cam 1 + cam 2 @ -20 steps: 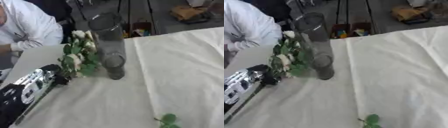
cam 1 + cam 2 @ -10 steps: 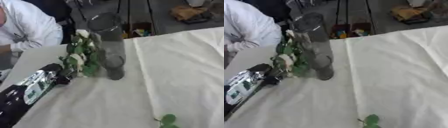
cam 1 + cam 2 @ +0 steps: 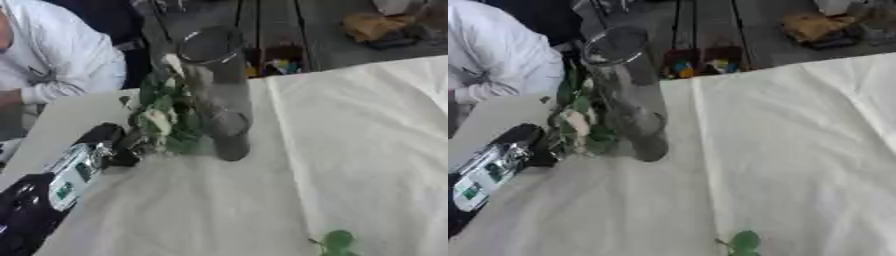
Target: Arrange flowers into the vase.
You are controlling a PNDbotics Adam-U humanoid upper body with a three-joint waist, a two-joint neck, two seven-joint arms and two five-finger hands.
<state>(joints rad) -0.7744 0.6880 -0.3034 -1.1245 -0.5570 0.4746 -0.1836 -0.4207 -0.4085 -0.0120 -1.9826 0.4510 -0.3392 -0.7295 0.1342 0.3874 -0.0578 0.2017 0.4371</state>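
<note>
Evidently the left hand (image 3: 109,147), at eight o'clock of the glass vase (image 3: 219,95), is closed round the stems of the white flowers (image 3: 166,117), tilting the blooms toward its rim for insertion; right hand unseen.

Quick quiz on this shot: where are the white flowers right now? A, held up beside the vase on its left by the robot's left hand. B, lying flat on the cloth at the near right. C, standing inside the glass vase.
A: the left hand holds the flowers up against the left side of the vase, with no stems seen inside the glass.
</note>
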